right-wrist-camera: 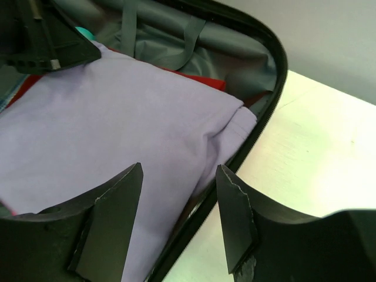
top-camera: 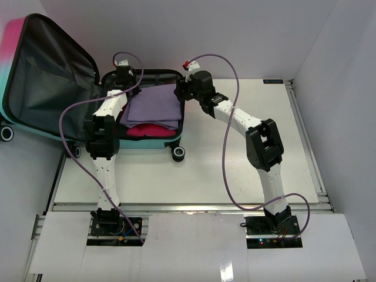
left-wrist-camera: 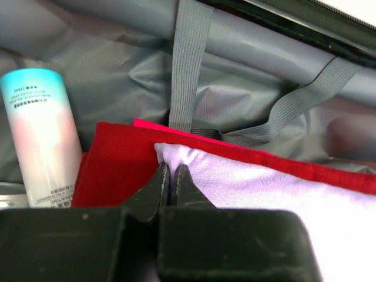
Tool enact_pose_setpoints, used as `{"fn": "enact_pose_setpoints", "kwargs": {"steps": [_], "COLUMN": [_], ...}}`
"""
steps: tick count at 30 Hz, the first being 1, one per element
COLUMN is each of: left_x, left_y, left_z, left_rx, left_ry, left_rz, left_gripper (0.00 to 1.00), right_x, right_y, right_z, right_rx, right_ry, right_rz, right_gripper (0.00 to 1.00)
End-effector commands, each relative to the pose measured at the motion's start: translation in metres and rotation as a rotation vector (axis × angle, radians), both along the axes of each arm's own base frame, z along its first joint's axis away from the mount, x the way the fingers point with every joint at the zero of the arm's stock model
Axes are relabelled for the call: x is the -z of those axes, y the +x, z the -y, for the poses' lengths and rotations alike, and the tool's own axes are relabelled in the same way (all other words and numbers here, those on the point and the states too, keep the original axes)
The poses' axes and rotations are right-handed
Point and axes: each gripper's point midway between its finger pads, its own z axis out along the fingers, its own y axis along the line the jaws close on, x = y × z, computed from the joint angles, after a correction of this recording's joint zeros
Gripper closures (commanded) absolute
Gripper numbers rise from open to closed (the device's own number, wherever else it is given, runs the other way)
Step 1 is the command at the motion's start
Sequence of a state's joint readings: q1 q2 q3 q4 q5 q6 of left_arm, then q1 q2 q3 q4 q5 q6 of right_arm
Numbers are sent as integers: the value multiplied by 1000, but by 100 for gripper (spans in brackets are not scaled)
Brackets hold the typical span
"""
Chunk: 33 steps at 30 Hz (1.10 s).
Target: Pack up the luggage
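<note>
The luggage (top-camera: 35,35) lies open at the table's back left, its pink-to-teal lid raised and its dark grey lining (left-wrist-camera: 135,82) showing. In the lower half a folded lavender garment (top-camera: 154,104) lies on a red one (top-camera: 151,131). My left gripper (left-wrist-camera: 170,168) is shut on the lavender garment's (left-wrist-camera: 252,182) far left corner, above the red cloth (left-wrist-camera: 111,164). My right gripper (right-wrist-camera: 179,170) is open over the case's right rim (right-wrist-camera: 258,129). One finger hangs above the lavender garment (right-wrist-camera: 117,117), the other above the table.
A white bottle with a teal top (left-wrist-camera: 41,135) stands inside the case to the left of the clothes. Grey elastic straps (left-wrist-camera: 185,64) hang down the case's back wall. A black wheel (top-camera: 178,154) juts from the case's near corner. White walls close in the table.
</note>
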State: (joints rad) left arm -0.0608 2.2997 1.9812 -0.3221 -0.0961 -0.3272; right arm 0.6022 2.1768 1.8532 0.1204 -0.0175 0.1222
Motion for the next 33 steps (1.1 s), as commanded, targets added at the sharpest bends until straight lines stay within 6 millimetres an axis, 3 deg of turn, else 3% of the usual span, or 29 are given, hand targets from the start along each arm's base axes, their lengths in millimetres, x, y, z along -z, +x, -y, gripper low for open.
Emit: {"fn": "enact_pose_setpoints", "kwargs": {"steps": [1, 7, 19, 24, 26, 27, 30, 33], "left_x": [-24, -28, -20, -22, -34, -43, -67, -108], "left_y": [-7, -16, -34, -30, -24, -22, -18, -17], "left_z": [-12, -38, -65, -53, -38, -33, -26, -26], "left_rx": [-77, -195, -357, -292, -203, -177, -123, -105], "left_ry": [33, 111, 166, 126, 87, 75, 69, 90], "left_rz": [15, 14, 28, 71, 123, 148, 185, 239], "left_gripper": [100, 100, 100, 98, 64, 53, 41, 35], "right_x": [-52, -64, -49, -48, -47, -46, -45, -49], "right_y": [-3, -14, -16, -15, -15, -15, -15, -18], "right_z": [18, 28, 38, 38, 40, 40, 44, 45], "right_rx": [51, 65, 92, 90, 92, 91, 95, 70], "right_ry": [40, 52, 15, 10, 3, -1, -14, -25], "right_rz": [124, 143, 128, 130, 129, 128, 124, 115], "right_gripper": [40, 40, 39, 39, 39, 39, 39, 40]}}
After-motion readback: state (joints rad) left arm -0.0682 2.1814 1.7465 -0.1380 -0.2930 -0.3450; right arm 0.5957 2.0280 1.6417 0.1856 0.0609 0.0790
